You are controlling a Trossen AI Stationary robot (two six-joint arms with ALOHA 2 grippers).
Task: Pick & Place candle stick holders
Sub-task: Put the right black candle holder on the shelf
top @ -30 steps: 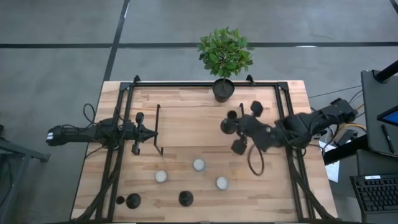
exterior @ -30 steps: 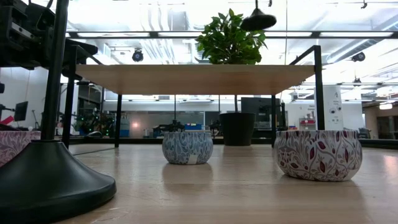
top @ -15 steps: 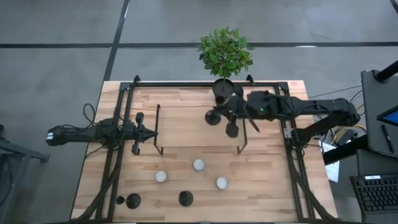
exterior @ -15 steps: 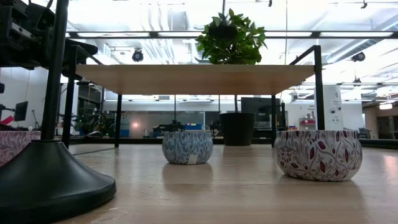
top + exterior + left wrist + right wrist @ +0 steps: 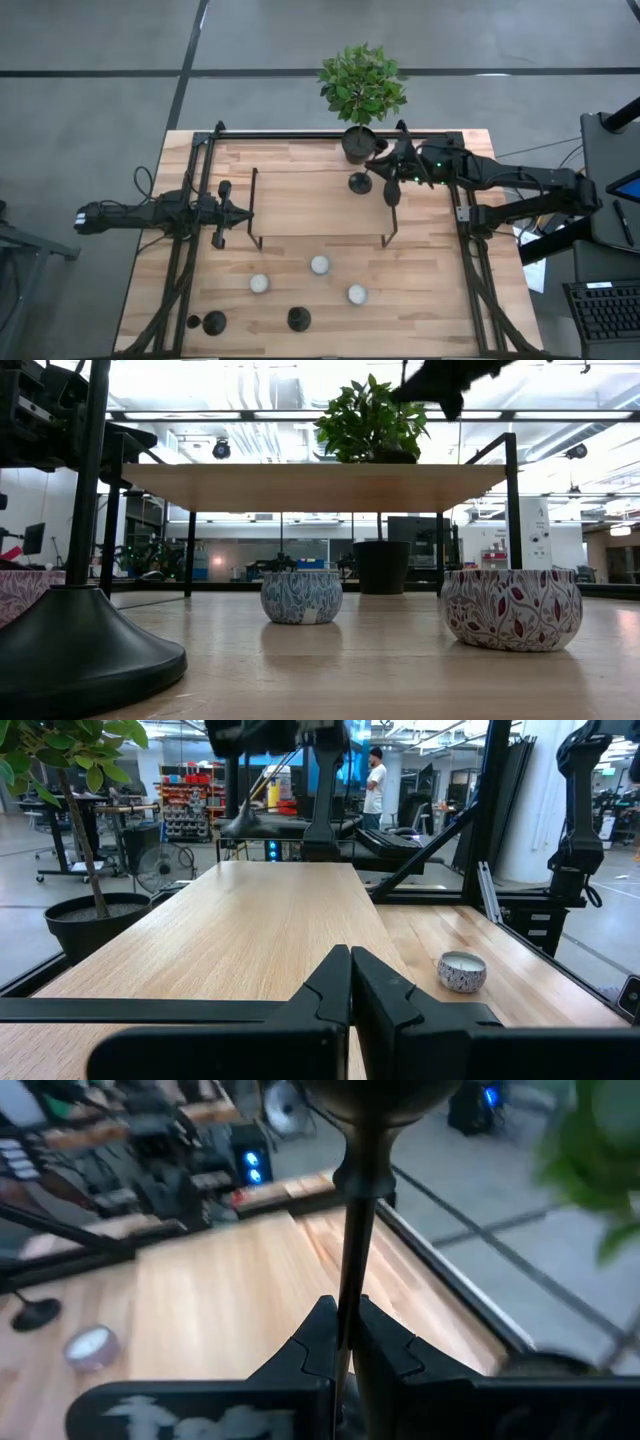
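The right gripper [image 5: 388, 172] hung above the far part of the worktop [image 5: 300, 210], beside the black plant pot [image 5: 359, 143]. Its jaws were closed on the thin stem of a tall candle stick holder [image 5: 362, 182], and in the right wrist view the stem [image 5: 352, 1250] ran straight out from between the two dark fingers [image 5: 310, 1342] to a wide round end beyond them. Seen from above, that holder's round end lay just ahead of the jaws, on the side toward the middle of the worktop, with the plant pot close by at the far edge.

Well away from those jaws, at the near edge of the worktop, stood two more candle stick holders [image 5: 214, 323] [image 5: 299, 319]. Three white tealight candles [image 5: 319, 265] sat between them and the held one. In the low view one black base [image 5: 70, 650] filled the near corner, with patterned tealight tins [image 5: 301, 597] behind it.

The left gripper [image 5: 245, 212] waited over the left side of the worktop, its jaws pressed together on nothing; the left wrist view showed the fingers [image 5: 335, 990] meeting, with one tealight [image 5: 462, 971] ahead of them and to one side.
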